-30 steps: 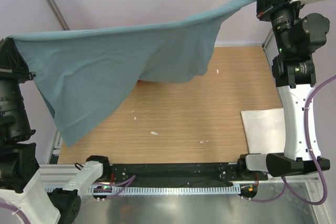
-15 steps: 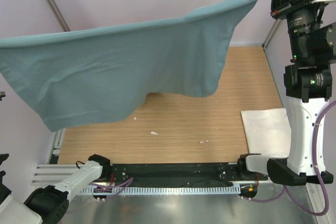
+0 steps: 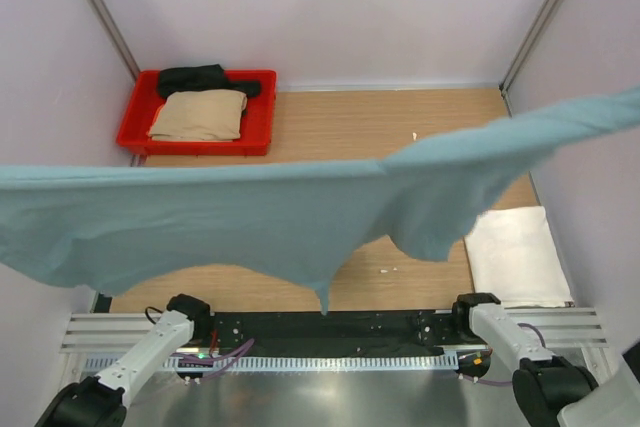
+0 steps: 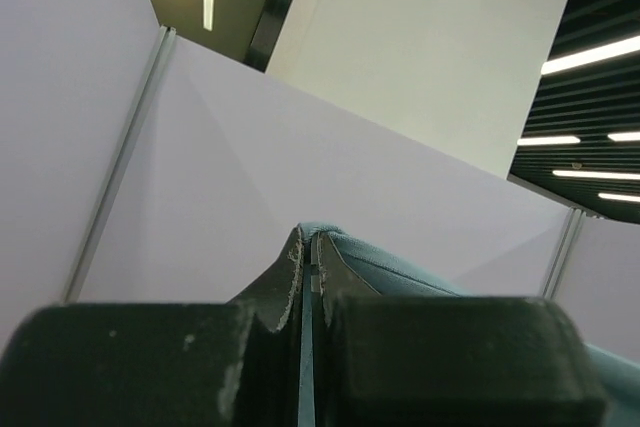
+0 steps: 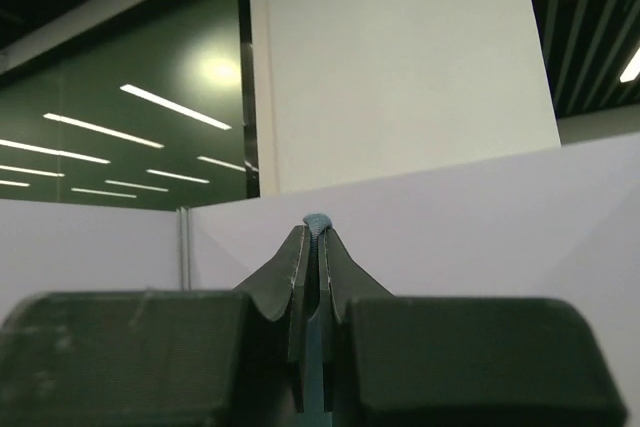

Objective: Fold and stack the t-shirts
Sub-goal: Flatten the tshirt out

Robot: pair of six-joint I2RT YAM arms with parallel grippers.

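The teal-blue t-shirt (image 3: pixel 250 217) hangs stretched in the air across the whole top view, its lowest point drooping near the table's front edge. Both grippers are outside the top view. In the left wrist view my left gripper (image 4: pixel 308 244) is shut on a fold of the teal cloth (image 4: pixel 400 272). In the right wrist view my right gripper (image 5: pixel 317 234) is shut on another teal edge (image 5: pixel 317 219). A folded white t-shirt (image 3: pixel 515 252) lies at the table's right front. The tan t-shirt (image 3: pixel 198 115) and the black t-shirt (image 3: pixel 205 79) lie in the tray.
A red plastic tray (image 3: pixel 190 146) stands at the back left of the wooden table (image 3: pixel 400 127). Lilac walls with metal posts close in the back and sides. The arms' bases and a black rail run along the near edge.
Both arms have lifted out of the top view, carrying the teal t-shirt up and toward the camera. The cloth now spans the whole frame, and the red tray behind it shows.
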